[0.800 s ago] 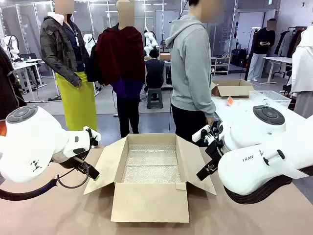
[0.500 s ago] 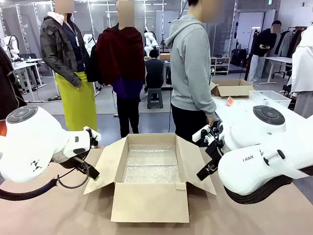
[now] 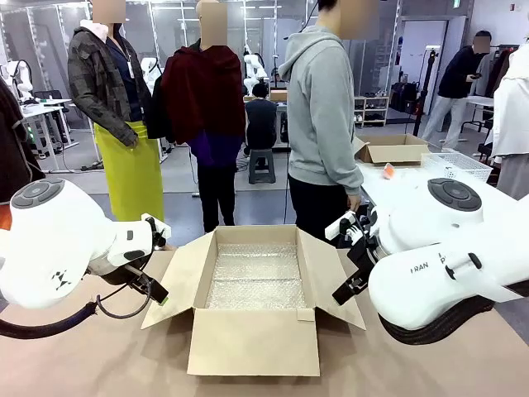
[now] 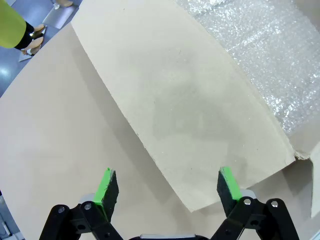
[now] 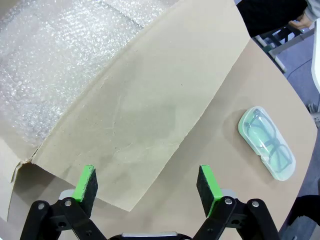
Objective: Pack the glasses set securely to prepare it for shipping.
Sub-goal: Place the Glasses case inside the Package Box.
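A mint-green translucent glasses case (image 5: pixel 266 149) with spectacle frames showing through lies on the brown table, just beyond the box's right flap (image 5: pixel 145 115). My right gripper (image 5: pixel 147 177) hangs open above that flap's edge, with the case off to one side of its fingers. My left gripper (image 4: pixel 167 180) is open too and hovers over the box's left flap (image 4: pixel 180 110), nothing between its green pads. In the front view the left gripper (image 3: pixel 157 294) and right gripper (image 3: pixel 349 288) flank the open cardboard box (image 3: pixel 252 339), which is lined with bubble wrap (image 3: pixel 254 277).
A person in a grey hoodie (image 3: pixel 322 124) stands at the table's far side, behind the box's right corner. Bare brown tabletop (image 3: pixel 99 356) lies in front of and beside the box. A white table with another box (image 3: pixel 395 149) stands at the back right.
Both arms, the box and the case stay as they were. Only a person far in the background has walked to the right.
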### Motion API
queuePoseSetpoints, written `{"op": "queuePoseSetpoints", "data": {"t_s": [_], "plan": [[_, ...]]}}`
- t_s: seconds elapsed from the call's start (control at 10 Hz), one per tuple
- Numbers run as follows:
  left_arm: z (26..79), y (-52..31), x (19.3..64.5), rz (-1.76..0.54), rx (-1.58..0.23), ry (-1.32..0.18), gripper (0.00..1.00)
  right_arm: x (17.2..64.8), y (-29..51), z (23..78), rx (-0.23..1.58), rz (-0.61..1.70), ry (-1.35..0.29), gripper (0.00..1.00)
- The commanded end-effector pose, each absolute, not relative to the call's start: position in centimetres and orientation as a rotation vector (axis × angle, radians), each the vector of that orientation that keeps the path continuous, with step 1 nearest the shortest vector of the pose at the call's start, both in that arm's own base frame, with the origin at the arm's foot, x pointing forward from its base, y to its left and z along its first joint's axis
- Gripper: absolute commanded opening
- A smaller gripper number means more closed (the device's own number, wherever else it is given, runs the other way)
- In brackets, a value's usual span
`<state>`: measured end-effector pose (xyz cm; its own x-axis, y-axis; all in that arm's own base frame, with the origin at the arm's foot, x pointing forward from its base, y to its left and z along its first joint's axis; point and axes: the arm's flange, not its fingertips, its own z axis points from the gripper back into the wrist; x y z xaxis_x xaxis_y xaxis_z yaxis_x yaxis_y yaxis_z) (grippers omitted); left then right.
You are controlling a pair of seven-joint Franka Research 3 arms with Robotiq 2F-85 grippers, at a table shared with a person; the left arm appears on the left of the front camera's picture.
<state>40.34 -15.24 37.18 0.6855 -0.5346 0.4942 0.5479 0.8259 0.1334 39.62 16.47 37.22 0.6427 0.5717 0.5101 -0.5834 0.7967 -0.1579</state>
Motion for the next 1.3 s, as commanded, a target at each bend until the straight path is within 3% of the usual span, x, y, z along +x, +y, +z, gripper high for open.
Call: {"op": "queuePoseSetpoints", "data": {"t_s": [0.0, 0.6, 1.2], "plan": [[37.2, -15.2, 40.3, -0.606, -0.026, -0.545, 1.0, 39.6, 16.5, 37.2, 0.022, 0.658, -0.573, 1.0], [49.9, -10.2, 37.4, -0.78, -0.198, -0.586, 1.0, 40.8, 8.1, 44.9, -0.015, 0.529, -0.6, 1.0], [58.6, -7.3, 29.2, -0.881, -0.198, -0.767, 1.0, 43.4, 1.1, 45.4, -0.065, 0.417, -0.526, 1.0]]}}
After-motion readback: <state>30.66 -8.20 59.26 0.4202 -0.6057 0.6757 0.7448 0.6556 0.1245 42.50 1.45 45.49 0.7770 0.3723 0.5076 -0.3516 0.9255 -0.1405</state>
